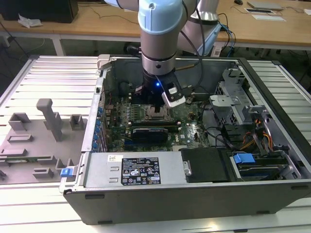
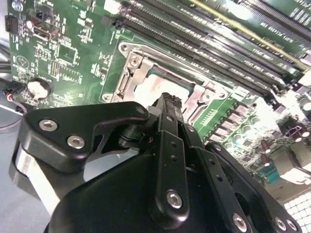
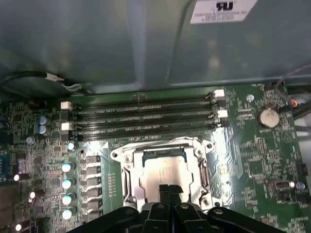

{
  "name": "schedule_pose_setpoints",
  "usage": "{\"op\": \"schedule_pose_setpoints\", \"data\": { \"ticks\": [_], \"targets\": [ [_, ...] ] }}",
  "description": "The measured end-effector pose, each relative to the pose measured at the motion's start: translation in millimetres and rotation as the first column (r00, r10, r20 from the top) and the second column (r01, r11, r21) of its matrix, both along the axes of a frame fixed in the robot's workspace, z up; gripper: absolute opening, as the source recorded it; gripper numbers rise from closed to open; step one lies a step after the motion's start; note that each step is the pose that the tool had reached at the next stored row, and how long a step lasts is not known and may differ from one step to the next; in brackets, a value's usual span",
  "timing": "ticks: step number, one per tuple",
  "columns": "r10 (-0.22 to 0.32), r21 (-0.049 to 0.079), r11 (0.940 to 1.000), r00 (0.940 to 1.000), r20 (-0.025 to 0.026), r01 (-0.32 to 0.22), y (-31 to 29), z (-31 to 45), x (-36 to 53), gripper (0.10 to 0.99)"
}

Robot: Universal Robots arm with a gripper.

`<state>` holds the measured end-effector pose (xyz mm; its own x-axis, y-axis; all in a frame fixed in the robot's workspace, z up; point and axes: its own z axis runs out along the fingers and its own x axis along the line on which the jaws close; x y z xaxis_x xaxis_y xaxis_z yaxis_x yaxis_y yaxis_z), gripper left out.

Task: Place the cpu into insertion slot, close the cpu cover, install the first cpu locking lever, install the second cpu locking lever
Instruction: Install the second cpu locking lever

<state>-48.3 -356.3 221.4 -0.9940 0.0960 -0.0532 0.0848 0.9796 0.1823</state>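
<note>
The fingers (image 3: 165,190) are seen pressed together, holding nothing, just above the cpu (image 3: 163,171). The cpu is seated in the socket on the green motherboard (image 3: 243,145), rimmed by the cpu cover (image 3: 130,180). In the exterior view the arm (image 1: 160,29) is lowered into the open computer case (image 1: 146,194) on the table (image 1: 29,82).
</note>
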Motion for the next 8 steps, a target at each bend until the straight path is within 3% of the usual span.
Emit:
{"op": "schedule_pose_setpoints", "data": {
  "ticks": [8],
  "targets": [
    [0.001, -0.003, 1.0, 1.0, -0.0009, -0.001, 0.5, 0.8, 0.8, 0.106]
  ]
}}
